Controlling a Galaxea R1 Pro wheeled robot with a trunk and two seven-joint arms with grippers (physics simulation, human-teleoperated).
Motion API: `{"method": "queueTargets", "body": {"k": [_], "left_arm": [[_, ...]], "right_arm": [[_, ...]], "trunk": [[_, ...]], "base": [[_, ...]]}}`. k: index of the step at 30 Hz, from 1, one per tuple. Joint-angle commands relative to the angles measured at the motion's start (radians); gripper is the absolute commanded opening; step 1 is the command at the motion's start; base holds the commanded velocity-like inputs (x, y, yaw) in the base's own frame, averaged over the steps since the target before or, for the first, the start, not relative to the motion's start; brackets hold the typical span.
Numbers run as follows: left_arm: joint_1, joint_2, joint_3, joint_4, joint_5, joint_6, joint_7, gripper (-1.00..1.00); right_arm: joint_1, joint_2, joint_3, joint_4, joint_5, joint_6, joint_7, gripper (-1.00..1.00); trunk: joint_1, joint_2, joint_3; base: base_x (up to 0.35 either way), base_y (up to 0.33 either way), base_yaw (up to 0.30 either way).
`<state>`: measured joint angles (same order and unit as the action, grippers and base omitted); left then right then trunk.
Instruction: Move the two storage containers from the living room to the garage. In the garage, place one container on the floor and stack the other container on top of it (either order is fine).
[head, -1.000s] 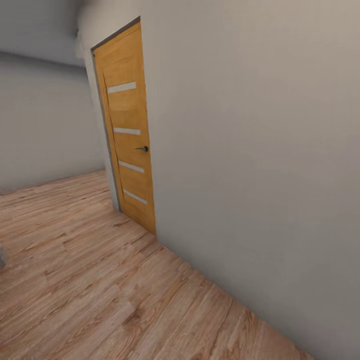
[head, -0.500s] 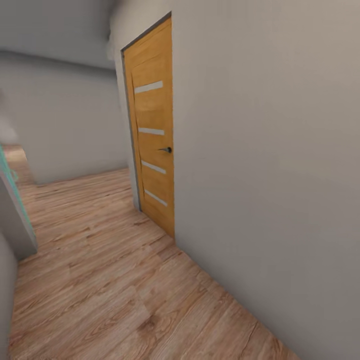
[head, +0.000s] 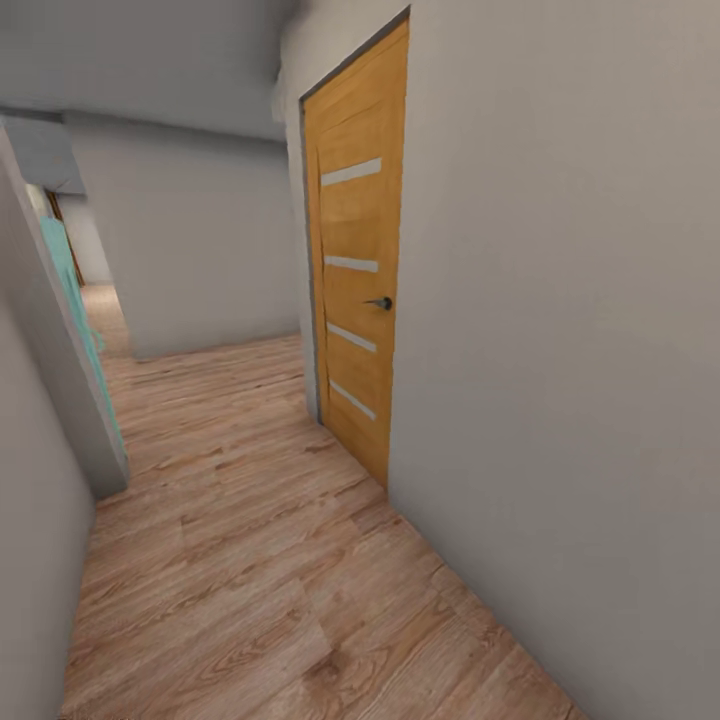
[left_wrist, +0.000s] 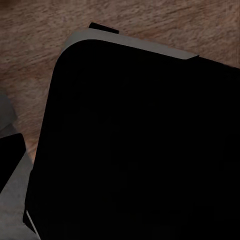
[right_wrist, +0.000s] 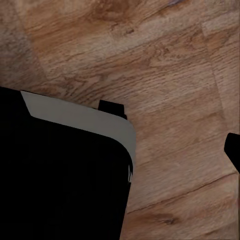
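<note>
Head view: a corridor with a light wood plank floor running from the bottom of the frame toward the upper left. A plain grey-white wall occupies the right side of the frame; set in it, at centre, is an orange-brown wooden door, closed, with four pale horizontal strips and a dark lever handle at its right edge. At the left edge stands another grey wall end, with a teal panel just behind it. A far grey wall closes the corridor at upper centre, and an opening lies at the upper left. The containers are not seen here. Left wrist view: a large black rounded body with a pale grey rim covers most of the frame, above wood flooring at the top. Right wrist view: the same kind of black, grey-edged body sits at lower left over wood planks. Whether either hand is spread or pressed together cannot be told.
</note>
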<state>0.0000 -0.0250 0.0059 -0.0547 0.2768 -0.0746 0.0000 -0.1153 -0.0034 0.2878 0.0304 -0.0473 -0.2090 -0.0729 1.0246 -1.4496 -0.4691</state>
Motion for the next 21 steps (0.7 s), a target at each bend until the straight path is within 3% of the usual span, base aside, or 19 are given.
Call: {"method": "queueTargets", "body": {"k": [1, 21], "left_arm": [[0.0, 0.0, 0.0, -0.001, 0.005, -0.002, 0.0, 1.0], [0.0, -0.001, 0.0, -0.001, 0.004, -0.002, 0.0, 1.0]], "right_arm": [[-0.001, 0.0, 0.008, 0.003, -0.005, -0.006, -0.002, 1.0], [-0.001, 0.002, 0.008, 0.003, -0.005, -0.006, -0.004, 1.0]], "trunk": [[0.0, 0.0, -0.001], [0.0, 0.0, -0.001]], "base": [[0.216, 0.0, 0.28], [0.216, 0.0, 0.281]]}}
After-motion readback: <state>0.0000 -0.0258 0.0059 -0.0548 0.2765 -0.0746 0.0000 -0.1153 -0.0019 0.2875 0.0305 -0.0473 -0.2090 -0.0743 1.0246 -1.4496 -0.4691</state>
